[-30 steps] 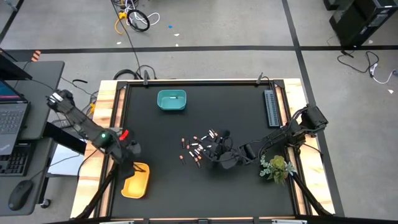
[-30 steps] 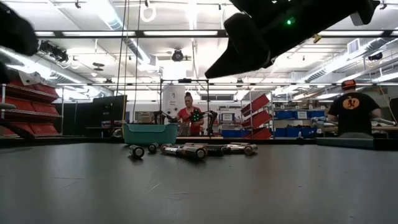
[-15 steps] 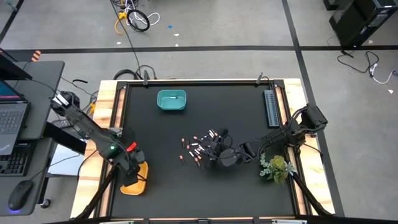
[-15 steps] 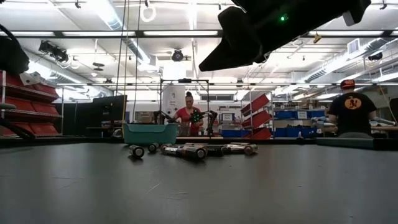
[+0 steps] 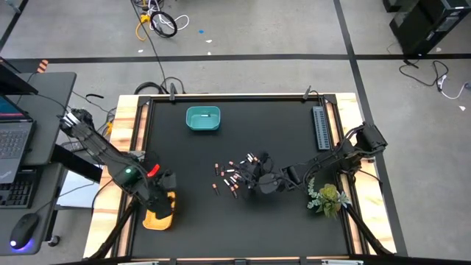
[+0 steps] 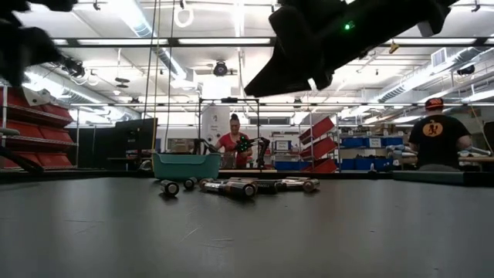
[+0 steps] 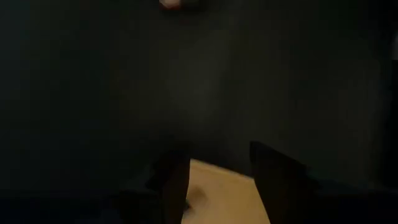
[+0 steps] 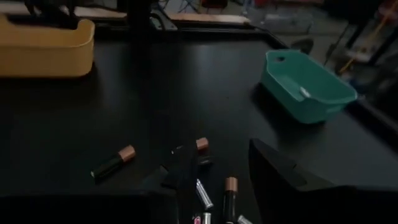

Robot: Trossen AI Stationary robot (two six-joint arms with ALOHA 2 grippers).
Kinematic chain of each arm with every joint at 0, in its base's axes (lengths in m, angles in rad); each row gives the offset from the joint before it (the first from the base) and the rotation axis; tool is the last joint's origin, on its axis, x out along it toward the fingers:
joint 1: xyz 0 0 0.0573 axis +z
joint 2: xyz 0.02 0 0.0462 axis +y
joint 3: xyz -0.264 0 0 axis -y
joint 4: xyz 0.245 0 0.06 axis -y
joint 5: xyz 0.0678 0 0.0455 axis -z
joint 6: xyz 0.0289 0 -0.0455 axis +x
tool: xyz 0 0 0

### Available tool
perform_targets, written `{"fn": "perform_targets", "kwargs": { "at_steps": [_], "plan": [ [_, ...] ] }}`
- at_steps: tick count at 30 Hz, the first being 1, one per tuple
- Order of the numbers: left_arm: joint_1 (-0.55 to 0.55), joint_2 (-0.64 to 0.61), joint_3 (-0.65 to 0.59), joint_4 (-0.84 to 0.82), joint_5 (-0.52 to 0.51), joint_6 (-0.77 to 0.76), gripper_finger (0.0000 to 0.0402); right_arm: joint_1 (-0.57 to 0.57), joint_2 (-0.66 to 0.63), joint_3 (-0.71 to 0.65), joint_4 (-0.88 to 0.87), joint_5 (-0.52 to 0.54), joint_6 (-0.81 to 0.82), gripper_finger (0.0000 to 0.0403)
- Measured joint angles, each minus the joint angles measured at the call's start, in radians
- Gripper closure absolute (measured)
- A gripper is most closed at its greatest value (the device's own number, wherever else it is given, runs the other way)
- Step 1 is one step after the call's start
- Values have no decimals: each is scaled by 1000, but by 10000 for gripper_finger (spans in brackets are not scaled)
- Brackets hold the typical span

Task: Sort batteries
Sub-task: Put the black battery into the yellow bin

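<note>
I'm seeing the left gripper [image 5: 163, 197] hanging over the yellow bin [image 5: 160, 216], its fingers [image 7: 173, 177] spread with nothing between them. The right gripper [image 8: 221, 165] is sitting wide and empty over the batteries [image 5: 234, 175], which are lying scattered mid-table, near the teal bin [image 5: 203, 118].

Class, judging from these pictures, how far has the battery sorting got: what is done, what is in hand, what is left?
Done: at least one whitish item lies in the teal bin. In hand: the left tool hangs open and empty over the yellow bin; the right tool hangs open over the pile. Left: most batteries lie loose mid-table.
</note>
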Motion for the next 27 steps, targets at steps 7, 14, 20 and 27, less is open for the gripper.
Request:
{"fn": "perform_targets", "kwargs": {
  "at_steps": [7, 14, 20, 27],
  "plan": [
    [91, 123, 0, 193, -169, 361, 224, 39, 0, 0, -9, 54, 17, 301],
    [234, 266, -1, 374, -31, 634, 226, 89, 0, 0, -97, 137, 48, 311],
    [323, 344, -1, 486, 67, 763, 239, 111, 0, 0, -178, 138, 101, 311],
    [380, 377, 10, 559, 202, 886, 240, 118, 0, 0, -203, 107, 73, 311]
  ]
}}
